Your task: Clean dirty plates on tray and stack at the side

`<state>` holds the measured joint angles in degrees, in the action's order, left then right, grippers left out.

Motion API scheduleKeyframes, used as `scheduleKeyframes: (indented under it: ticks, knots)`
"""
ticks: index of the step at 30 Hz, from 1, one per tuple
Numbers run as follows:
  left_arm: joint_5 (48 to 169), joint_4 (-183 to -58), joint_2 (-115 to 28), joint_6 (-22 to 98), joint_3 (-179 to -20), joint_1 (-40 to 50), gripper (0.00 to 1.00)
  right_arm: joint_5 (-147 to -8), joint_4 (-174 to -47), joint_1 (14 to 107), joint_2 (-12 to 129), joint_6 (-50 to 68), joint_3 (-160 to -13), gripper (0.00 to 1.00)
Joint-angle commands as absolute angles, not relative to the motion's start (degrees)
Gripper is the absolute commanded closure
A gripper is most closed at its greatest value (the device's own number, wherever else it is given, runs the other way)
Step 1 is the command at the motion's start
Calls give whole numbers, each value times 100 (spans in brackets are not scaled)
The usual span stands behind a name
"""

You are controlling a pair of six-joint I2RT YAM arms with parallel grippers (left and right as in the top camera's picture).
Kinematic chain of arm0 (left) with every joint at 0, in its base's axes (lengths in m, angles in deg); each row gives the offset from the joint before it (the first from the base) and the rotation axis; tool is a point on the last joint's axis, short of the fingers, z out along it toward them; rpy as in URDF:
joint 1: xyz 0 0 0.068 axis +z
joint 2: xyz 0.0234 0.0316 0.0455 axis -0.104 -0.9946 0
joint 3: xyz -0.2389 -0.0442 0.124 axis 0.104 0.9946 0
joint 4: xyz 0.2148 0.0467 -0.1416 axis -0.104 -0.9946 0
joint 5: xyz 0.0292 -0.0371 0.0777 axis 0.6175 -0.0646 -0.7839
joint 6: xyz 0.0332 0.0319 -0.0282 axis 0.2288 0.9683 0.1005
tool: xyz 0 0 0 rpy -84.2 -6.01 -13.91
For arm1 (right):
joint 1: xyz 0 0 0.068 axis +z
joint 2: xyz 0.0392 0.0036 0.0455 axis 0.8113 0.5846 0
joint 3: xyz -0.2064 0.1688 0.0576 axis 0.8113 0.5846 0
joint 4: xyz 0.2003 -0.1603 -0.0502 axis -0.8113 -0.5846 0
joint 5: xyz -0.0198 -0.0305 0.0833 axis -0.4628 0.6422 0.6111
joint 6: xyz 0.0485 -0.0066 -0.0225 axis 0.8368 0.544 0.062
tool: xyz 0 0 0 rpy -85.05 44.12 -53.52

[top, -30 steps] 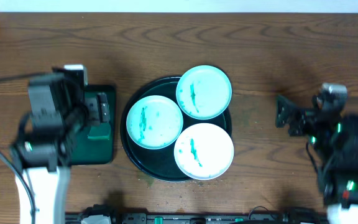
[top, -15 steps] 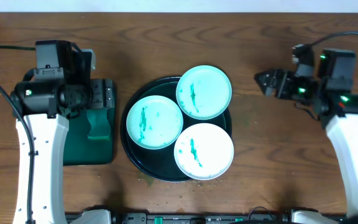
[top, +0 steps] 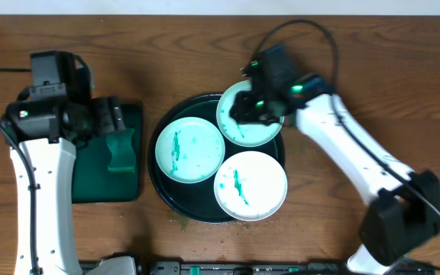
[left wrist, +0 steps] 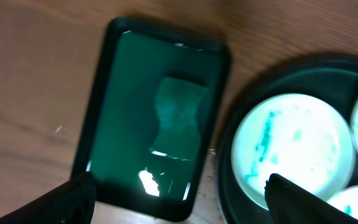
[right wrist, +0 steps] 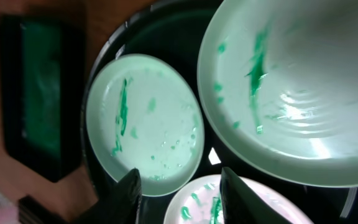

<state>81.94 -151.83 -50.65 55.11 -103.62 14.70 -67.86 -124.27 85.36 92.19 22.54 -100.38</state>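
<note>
Right pincer (right wrist: 180,182), closing, hung just over the far plate (top: 257,118) on the round black tray (top: 193,108), left plate (top: 190,150) and near plate (top: 250,185) beside it. Left pincer (left wrist: 180,186), spread wide, hovered above the green tray (left wrist: 123,93).

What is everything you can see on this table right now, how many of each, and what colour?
plates: three, white with green smears, all on the round tray
round tray: one, black, middle of the table
rectangular tray: one, dark green, on the table left of the round tray
sponge: one, green, lying in the rectangular tray
table: one, brown wood, under everything
left gripper: one, black, open, above the rectangular tray
right gripper: one, black, closing, above the plates, near the far one
</note>
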Motion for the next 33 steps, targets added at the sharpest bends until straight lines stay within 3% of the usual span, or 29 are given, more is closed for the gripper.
scheduleKeyframes:
  ticks: [1, 15, 33]
  knots:
    - [7824, -15275, -5179, 5168, -10486, 1675, 13, -7262, -12552, 8840, 9628, 2632, -10174, 65]
    - [7827, -15373, -6018, 5170, -10482, 1807, 13, -7330, -12493, 9292, 10465, 2884, -10174, 80]
    - [7866, -15386, -6318, 5175, -10449, 1807, 13, -7538, -12058, 9430, 11300, 2923, -10174, 86]
